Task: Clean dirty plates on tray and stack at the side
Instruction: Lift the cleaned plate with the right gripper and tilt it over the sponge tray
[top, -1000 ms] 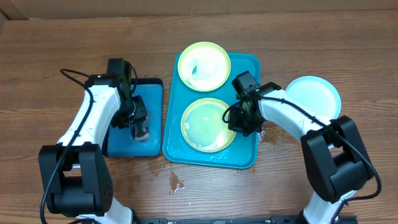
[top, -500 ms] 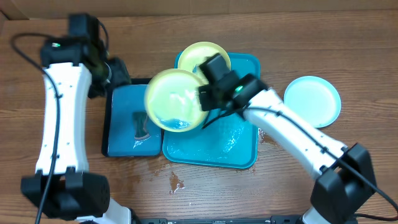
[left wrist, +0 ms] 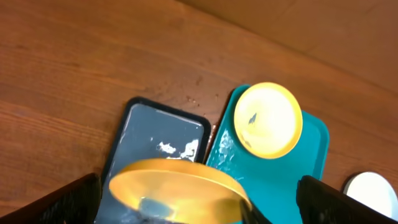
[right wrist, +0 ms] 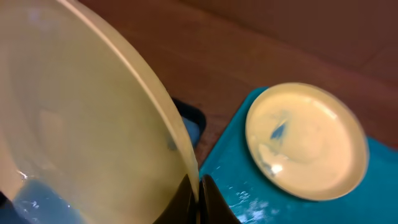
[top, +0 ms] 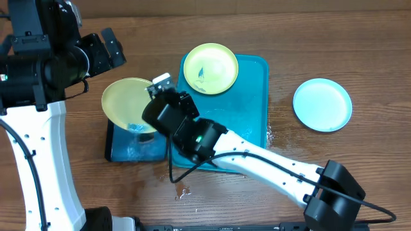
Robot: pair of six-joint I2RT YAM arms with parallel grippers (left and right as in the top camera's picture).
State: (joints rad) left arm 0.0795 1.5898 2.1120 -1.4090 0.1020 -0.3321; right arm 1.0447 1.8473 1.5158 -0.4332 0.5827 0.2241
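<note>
Right gripper (right wrist: 199,198) is pinching the rim of a lime-yellow plate (top: 127,102), tilting it over the black-rimmed tray (top: 122,153). Left gripper (top: 108,49) is hanging with fingers spread, holding nothing. Second yellow plate (top: 210,68) is sitting on the turquoise tray (top: 252,128), blue plate (top: 322,104) on the table (top: 359,51).

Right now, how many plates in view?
3. A lime-yellow plate tilted in the right end effector above the small dark tray, a second lime-yellow plate on the turquoise tray, a pale blue plate on the table at right.
</note>
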